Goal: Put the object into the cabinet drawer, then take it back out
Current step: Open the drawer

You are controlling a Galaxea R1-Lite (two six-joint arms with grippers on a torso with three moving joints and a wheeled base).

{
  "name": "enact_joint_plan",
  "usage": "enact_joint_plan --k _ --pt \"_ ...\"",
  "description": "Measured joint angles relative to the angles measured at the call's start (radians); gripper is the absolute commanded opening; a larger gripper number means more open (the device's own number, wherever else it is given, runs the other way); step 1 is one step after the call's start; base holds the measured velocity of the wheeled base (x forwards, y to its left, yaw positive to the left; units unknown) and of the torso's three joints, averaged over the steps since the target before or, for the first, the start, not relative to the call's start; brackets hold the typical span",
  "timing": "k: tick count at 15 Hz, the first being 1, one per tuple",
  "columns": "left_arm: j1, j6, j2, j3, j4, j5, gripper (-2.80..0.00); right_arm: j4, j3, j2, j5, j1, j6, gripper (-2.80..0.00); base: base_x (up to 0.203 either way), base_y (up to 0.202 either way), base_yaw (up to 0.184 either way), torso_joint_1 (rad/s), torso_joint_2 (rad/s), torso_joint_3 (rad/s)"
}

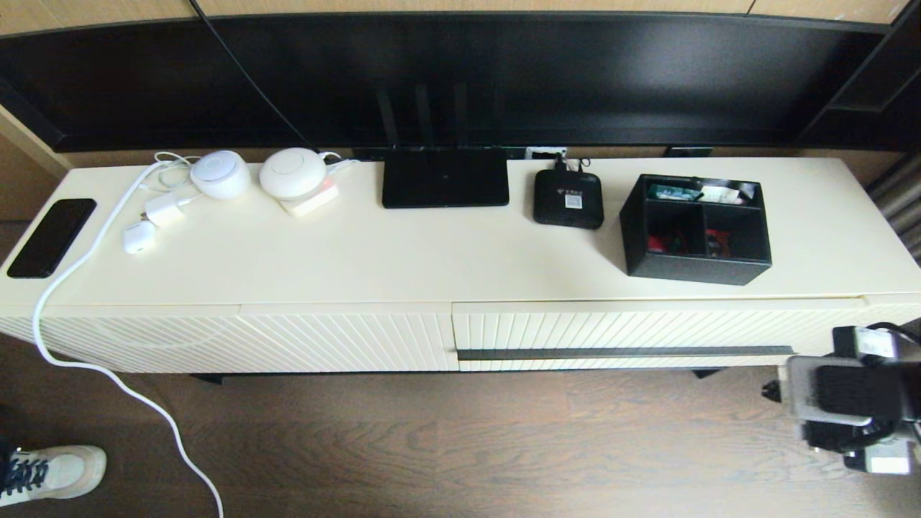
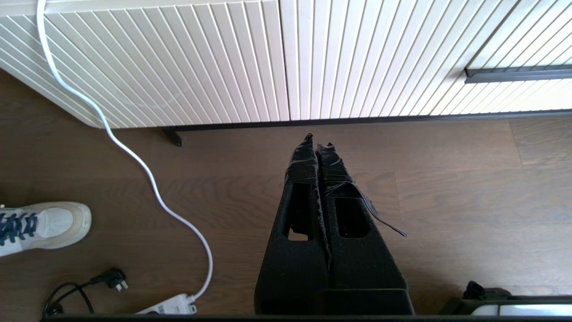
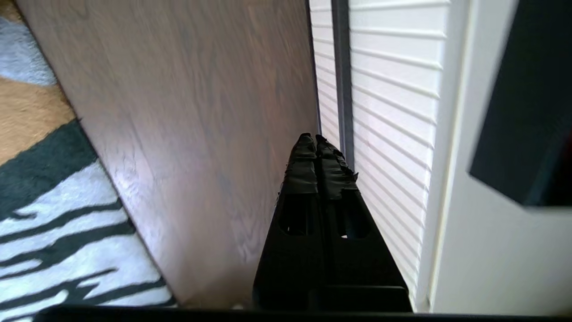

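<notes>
The black three-compartment organizer box (image 1: 696,229) stands on the cream cabinet top (image 1: 432,252) at the right, with red, white and teal items inside. Below it the ribbed cabinet drawer (image 1: 647,327) is closed, its dark bar handle (image 1: 624,352) running along the front. My right arm (image 1: 849,399) hangs low at the drawer's right end. In the right wrist view the right gripper (image 3: 311,138) is shut and empty, close beside the handle (image 3: 343,80), and a corner of the box (image 3: 527,112) shows. My left gripper (image 2: 317,141) is shut and empty above the floor before the cabinet.
A flat black router (image 1: 445,178) and a small black set-top box (image 1: 568,200) lie left of the organizer. White devices (image 1: 219,175), a charger and a phone (image 1: 52,236) occupy the left end. A white cable (image 1: 86,360) trails to the floor by a shoe (image 1: 50,471).
</notes>
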Motion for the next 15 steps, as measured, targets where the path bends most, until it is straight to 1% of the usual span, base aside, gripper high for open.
enact_joint_plan --k 2,4,5,8,10,12,15 --pt "0.0 0.0 0.0 0.0 0.0 0.0 -2.8 -0.164 0.086 0.063 -0.003 0.026 -0.023 -2.8 0.0 0.0 0.0 0.0 0.0 0.0" --pt "0.0 0.0 0.0 0.0 0.0 0.0 -2.8 -0.286 0.171 0.109 -0.006 0.046 -0.054 -2.8 0.0 0.0 0.0 0.0 0.0 0.0" --pt "0.0 0.0 0.0 0.0 0.0 0.0 -2.8 -0.34 0.211 0.13 -0.007 0.05 -0.073 -2.8 0.0 0.0 0.0 0.0 0.0 0.0" --pt "0.0 0.0 0.0 0.0 0.0 0.0 -2.8 -0.57 0.345 0.219 -0.009 0.056 -0.12 -2.8 0.0 0.0 0.0 0.0 0.0 0.0" --pt "0.0 0.0 0.0 0.0 0.0 0.0 -2.8 -0.7 0.407 0.28 -0.021 0.055 -0.196 -2.8 0.0 0.0 0.0 0.0 0.0 0.0" --pt "0.0 0.0 0.0 0.0 0.0 0.0 -2.8 -0.732 0.425 0.32 -0.023 0.053 -0.224 -2.8 0.0 0.0 0.0 0.0 0.0 0.0" --pt "0.0 0.0 0.0 0.0 0.0 0.0 -2.8 -0.805 0.431 0.384 -0.022 0.053 -0.226 -2.8 0.0 0.0 0.0 0.0 0.0 0.0"
